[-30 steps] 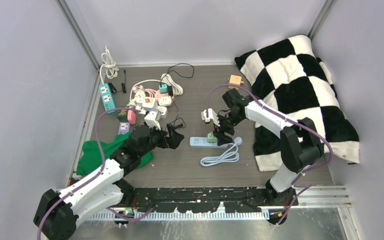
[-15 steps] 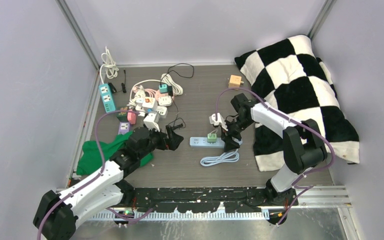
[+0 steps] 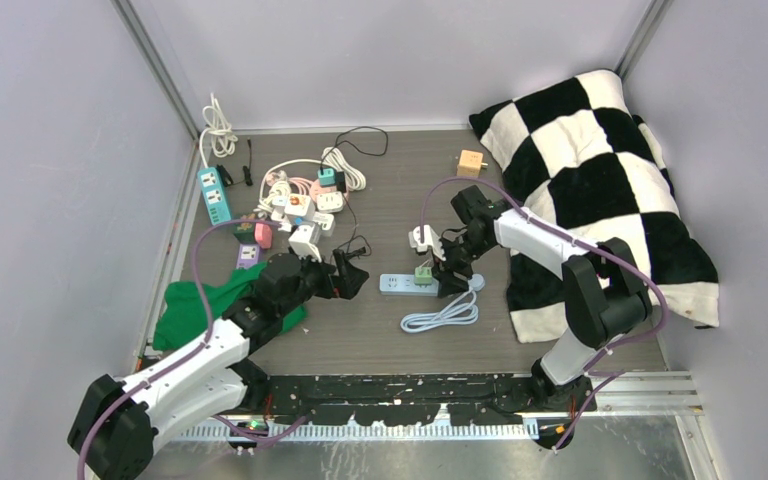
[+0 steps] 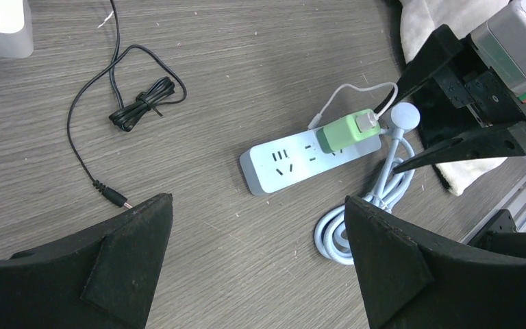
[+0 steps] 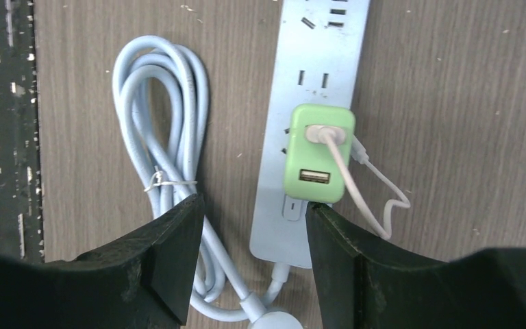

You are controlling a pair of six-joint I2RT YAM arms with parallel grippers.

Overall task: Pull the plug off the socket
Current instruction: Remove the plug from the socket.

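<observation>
Hovering right gripper (image 5: 252, 205) half-open, empty, short of plug (image 5: 318, 154); likely needed centring, firm pinch, straight pull off strip (image 5: 322, 48).

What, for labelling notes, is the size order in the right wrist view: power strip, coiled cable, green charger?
1. Coiled cable and power strip: about alike, both partly hidden.
2. Green charger: smallest.

Glossy green plastic plug (image 5: 318, 152), smooth pale-blue plastic socket strip (image 5: 329, 41), matt wood-grain table (image 5: 452, 103)
</observation>
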